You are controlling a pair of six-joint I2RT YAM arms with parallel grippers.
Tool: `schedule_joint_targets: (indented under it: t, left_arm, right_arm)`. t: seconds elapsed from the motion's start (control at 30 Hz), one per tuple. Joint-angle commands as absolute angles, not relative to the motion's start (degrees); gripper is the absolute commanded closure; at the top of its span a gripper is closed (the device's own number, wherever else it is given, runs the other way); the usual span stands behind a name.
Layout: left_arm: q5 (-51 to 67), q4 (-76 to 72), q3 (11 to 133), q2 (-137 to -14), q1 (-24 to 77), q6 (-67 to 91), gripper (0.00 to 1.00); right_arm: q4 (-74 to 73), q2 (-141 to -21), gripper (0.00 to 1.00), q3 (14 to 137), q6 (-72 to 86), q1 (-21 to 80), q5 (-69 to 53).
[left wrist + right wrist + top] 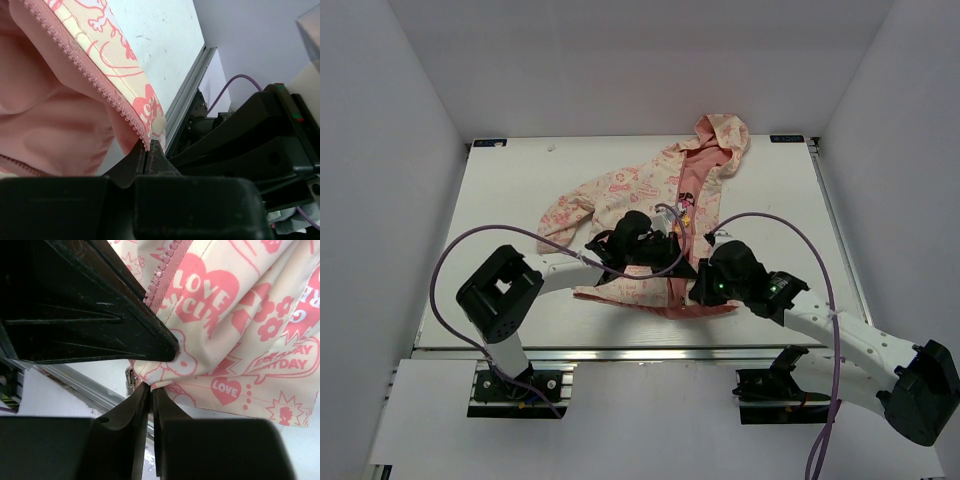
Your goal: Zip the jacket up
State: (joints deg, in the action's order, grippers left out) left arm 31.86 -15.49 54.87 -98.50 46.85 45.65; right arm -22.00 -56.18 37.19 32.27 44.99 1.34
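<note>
The cream hooded jacket with pink print lies open on the white desk. The left pincer is closed on the bottom corner of 1 pink zipper edge. The right pincer is narrow and pinches the hem nearby, likely to join both ends.

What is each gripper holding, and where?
Left gripper pinches the jacket at its zipper edge's bottom end; right gripper seems to pinch its hem beside the zipper.
</note>
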Motion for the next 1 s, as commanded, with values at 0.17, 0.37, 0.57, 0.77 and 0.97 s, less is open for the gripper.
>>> schedule_joint_targets:
  t: [0.17, 0.37, 0.57, 0.77, 0.97]
  left_arm:
    - [35.7, -23.4, 54.1, -99.8, 48.3, 51.2, 1.00]
    - [35.9, -24.1, 52.9, -99.3, 48.4, 51.6, 1.00]
    - [34.4, -17.7, 50.5, -95.8, 48.4, 47.1, 0.40]
    - [35.8, -20.1, 46.5, -91.8, 48.6, 44.7, 0.35]
    - [36.8, -21.0, 46.4, -91.0, 49.0, 42.4, 0.48]
  right_arm:
    - [-16.4, -55.3, 0.82, 34.6, 34.4, 44.5, 0.7]
    - [-15.3, -54.8, 1.00, 34.0, 35.1, 44.1, 1.1]
    - [-21.4, -50.3, 1.00, 35.9, 35.8, 43.6, 6.4]
    - [-22.3, -47.3, 1.00, 36.3, 35.8, 43.3, 3.1]
    - [-22.8, -47.0, 1.00, 37.8, 35.9, 43.2, 3.0]
